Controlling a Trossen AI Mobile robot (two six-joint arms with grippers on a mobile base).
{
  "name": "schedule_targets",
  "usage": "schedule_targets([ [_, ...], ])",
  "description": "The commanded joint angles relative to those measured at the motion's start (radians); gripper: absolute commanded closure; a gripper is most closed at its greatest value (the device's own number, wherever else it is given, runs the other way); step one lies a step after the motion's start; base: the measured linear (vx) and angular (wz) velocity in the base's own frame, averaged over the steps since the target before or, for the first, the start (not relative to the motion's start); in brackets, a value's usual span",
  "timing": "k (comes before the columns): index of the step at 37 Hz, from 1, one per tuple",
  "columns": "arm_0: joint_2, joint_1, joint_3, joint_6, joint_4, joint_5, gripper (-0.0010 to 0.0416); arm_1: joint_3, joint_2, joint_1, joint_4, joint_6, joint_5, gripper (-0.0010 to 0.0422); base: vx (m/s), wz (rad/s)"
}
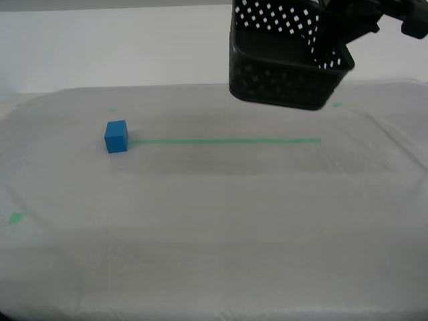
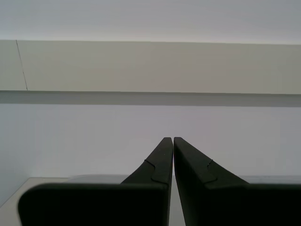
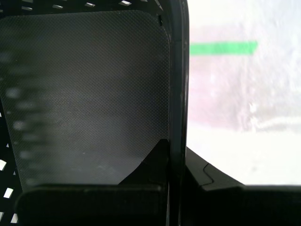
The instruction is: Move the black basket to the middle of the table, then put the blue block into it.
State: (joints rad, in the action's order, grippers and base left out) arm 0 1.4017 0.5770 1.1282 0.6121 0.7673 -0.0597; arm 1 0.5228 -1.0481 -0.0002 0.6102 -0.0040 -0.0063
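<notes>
The square black plastic basket with perforated walls (image 1: 287,67) hangs tilted in the air above the far part of the worktop (image 1: 214,221), toward the exterior view's right, clear of the cloth. Its upper edge is cut off by the top of the exterior view, and the arm holding it shows only as a dark mass at the corner, so the grip itself is hard to read there. In the first wrist view my first gripper (image 3: 176,155) has its jaws clenched on one basket wall, one finger inside and one outside; the basket's textured floor fills most of that picture, and its holes are blurred.

My second gripper (image 2: 173,141) has its jaws pressed together on nothing, pointing at a plain pale wall with a grey ledge across it. I cannot find this gripper in the exterior view.

The small solid bright-blue cube (image 1: 116,136) sits on the worktop toward the exterior view's left, touching the end of the thin green tape line (image 1: 227,141). The worktop is covered in wrinkled whitish-grey cloth bearing small green marks (image 1: 15,217). Behind it stands a bare white wall.
</notes>
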Motion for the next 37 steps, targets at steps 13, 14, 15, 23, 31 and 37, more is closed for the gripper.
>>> schedule_targets([
  [13,0.0,0.003,0.121,0.024,-0.004,-0.021,0.0407,0.0,0.0,0.0,0.005,0.002,-0.001,0.0412,0.0,0.0],
  [14,0.0,0.003,0.119,0.028,-0.004,-0.023,0.0407,0.0,0.0,0.0,0.005,0.002,-0.001,0.0412,0.0,0.0],
  [15,0.0,0.003,0.117,0.031,-0.004,-0.024,0.0407,0.0,0.0,0.0,0.005,0.002,-0.001,0.0412,0.0,0.0],
  [23,0.079,0.008,0.137,0.038,-0.003,-0.082,0.0407,0.0,0.0,0.0,0.005,0.001,-0.001,0.0412,0.0,0.0],
  [31,0.169,0.012,0.193,0.014,0.0,-0.081,0.0407,0.0,0.0,0.0,0.005,0.001,-0.001,0.0412,0.0,0.0],
  [37,0.231,0.012,0.247,0.003,0.003,-0.077,0.0407,0.0,0.0,0.0,0.005,0.002,-0.001,0.0412,0.0,0.0],
])
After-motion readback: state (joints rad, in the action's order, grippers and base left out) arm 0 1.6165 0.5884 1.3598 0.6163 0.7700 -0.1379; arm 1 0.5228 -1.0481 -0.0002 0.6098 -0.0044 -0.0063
